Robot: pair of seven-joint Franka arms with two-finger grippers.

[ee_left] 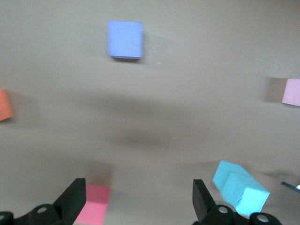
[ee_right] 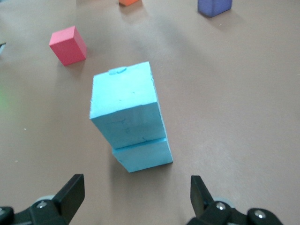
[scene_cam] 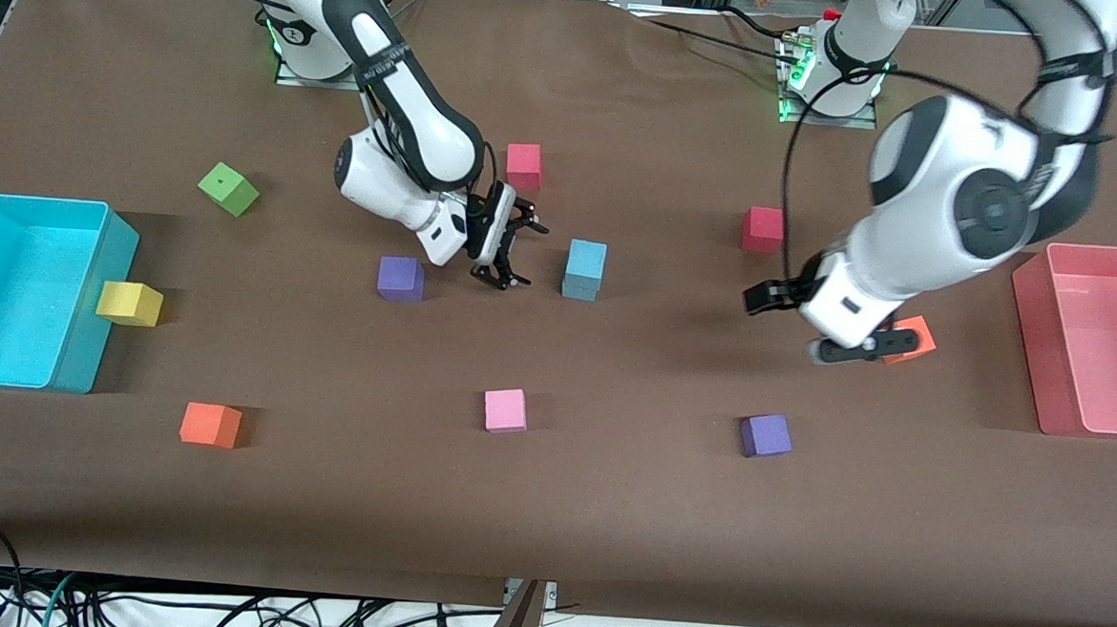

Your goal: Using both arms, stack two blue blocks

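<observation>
The two blue blocks stand stacked mid-table, the upper block [scene_cam: 586,257] on the lower block [scene_cam: 580,286]. In the right wrist view the upper block [ee_right: 125,105] sits slightly askew on the lower block [ee_right: 143,157]. My right gripper [scene_cam: 514,249] is open and empty just beside the stack, toward the right arm's end, and it also shows in its own view [ee_right: 136,197]. My left gripper [scene_cam: 811,325] is open and empty over the table toward the left arm's end, apart from the stack. The left wrist view shows this gripper [ee_left: 138,197] and the stack [ee_left: 240,190].
A purple cube [scene_cam: 400,278] lies beside the right gripper and an orange cube [scene_cam: 909,340] beside the left. Red cubes [scene_cam: 523,164] [scene_cam: 763,229], pink [scene_cam: 506,410], purple [scene_cam: 765,435], green [scene_cam: 229,188], yellow [scene_cam: 129,302], orange [scene_cam: 210,424]. A cyan bin [scene_cam: 29,200] and a pink bin [scene_cam: 1032,310] stand at the ends.
</observation>
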